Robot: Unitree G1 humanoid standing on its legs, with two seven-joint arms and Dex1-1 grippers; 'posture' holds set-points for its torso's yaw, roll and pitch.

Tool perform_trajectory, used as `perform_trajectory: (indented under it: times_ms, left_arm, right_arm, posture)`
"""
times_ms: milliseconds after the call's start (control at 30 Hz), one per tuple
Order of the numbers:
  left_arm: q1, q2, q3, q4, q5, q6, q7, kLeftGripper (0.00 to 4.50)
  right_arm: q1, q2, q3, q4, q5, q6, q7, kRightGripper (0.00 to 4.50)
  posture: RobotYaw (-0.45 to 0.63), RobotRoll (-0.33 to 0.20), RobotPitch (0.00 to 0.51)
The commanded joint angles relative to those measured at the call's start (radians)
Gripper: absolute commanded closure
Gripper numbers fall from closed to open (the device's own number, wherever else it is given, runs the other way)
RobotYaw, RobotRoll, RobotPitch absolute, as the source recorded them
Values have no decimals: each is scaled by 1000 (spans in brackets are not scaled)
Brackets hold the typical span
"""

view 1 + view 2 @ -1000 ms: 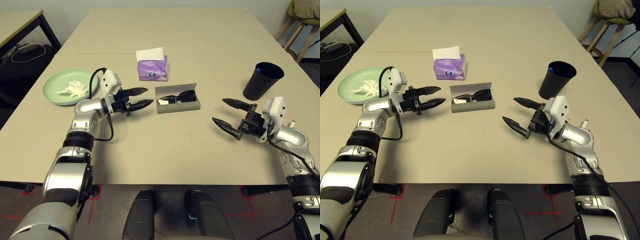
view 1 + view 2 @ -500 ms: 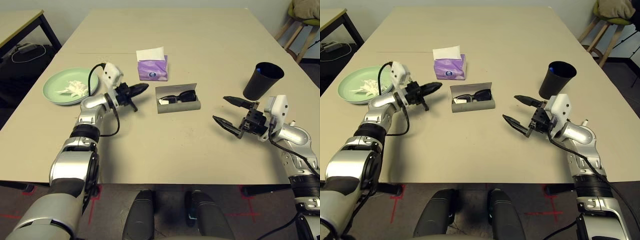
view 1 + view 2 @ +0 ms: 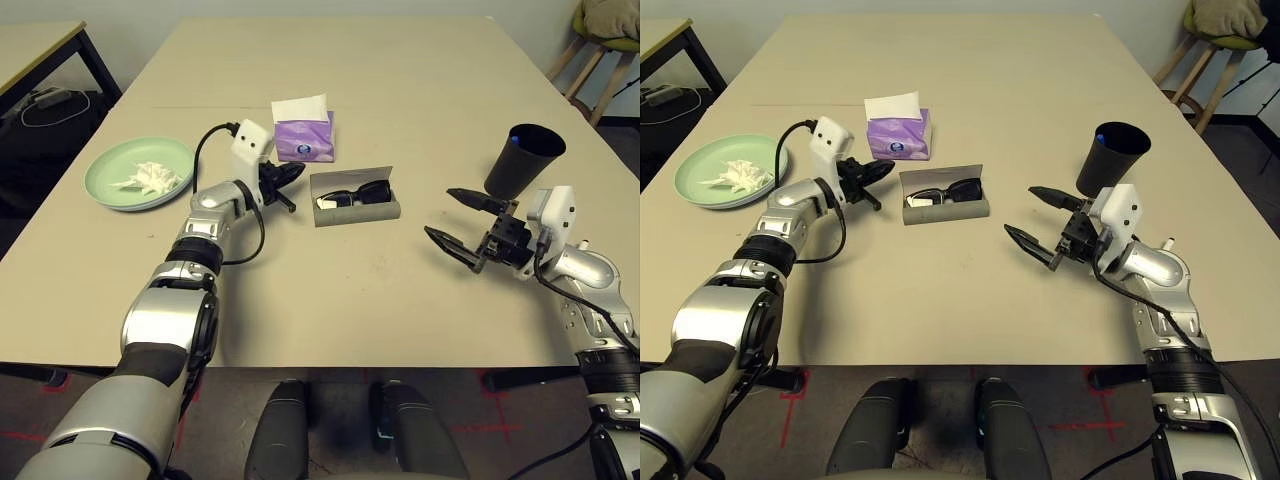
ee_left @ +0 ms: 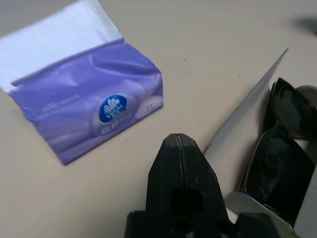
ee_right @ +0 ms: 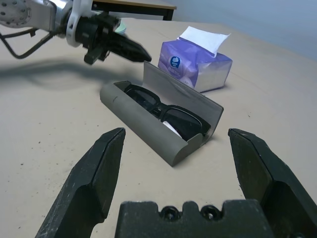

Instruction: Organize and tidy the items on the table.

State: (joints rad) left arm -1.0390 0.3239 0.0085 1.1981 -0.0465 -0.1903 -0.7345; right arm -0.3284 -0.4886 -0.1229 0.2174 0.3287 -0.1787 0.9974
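A purple tissue pack (image 3: 304,139) sits with a white sheet (image 3: 300,108) standing up out of its top; a round blue-and-white logo (image 4: 113,108) shows on its side. Far to the pack's left stands a smaller side table (image 3: 30,42) with black legs, and cables (image 3: 50,100) lie on the dark floor beneath it. Far to the pack's right stands a wooden stool (image 3: 590,55) with a cushion (image 3: 612,18) on it.
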Motion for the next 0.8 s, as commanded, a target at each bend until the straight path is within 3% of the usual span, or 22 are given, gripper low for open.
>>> perform_trajectory:
  times_ms: [33, 400, 800]
  left_arm:
    - [-28, -17, -17, 29, 40, -5, 15, 4482]
    - [-25, -34, -27, 29, 64, -27, -48, 4482]
    - [-9, -32, -49, 13, 77, -47, -160, 4482]
  right_arm:
    - [22, -1, 10, -30, 8, 27, -15, 0]
    - [92, 13, 1, -157, 68, 329, -136, 0]
    - [73, 31, 6, -188, 58, 332, -190, 0]
  posture:
    - [72, 0, 99]
    - [71, 0, 100]
    - [72, 0, 97]
